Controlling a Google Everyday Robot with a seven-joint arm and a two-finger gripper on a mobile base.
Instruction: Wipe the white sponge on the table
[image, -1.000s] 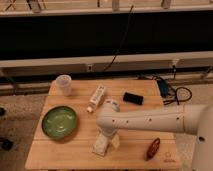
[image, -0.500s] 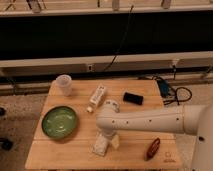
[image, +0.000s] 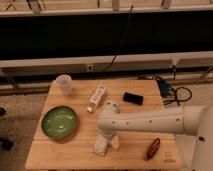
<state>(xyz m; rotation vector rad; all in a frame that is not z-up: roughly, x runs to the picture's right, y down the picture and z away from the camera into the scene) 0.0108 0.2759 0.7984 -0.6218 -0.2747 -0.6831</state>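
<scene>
Camera view, single frame, contents as follows. Item one: table (image: 60, 150), square, light wooden butcher-block top with visible plank strips and a small dark logo (image: 168, 161) at its near right corner. Item two: white sponge (image: 99, 147), small off-white pad, lying flat on the near middle of the table, right of the plate and well left of the reddish-brown object. Item three: gripper (image: 107, 143), lowered onto the sponge at the end of a white perforated arm (image: 150, 120) that reaches in from the right edge across the tabletop; pincer released, its fingers spread wide about the sponge, and whether they press against the pad cannot be told. Item four: green plate (image: 59, 121), round, on the left half of the table. Item five: clear plastic cup (image: 64, 84), upright, near the far left corner. Item six: slim white printed box (image: 97, 97) with a cap, lying diagonally near the far middle. Item seven: flat black rectangular object (image: 133, 98), right of the box. Item eight: reddish-brown oblong object (image: 153, 148), near the near right corner, apart from the sponge. Item nine: dark cables (image: 172, 91) on the floor beyond the far right corner.
</scene>
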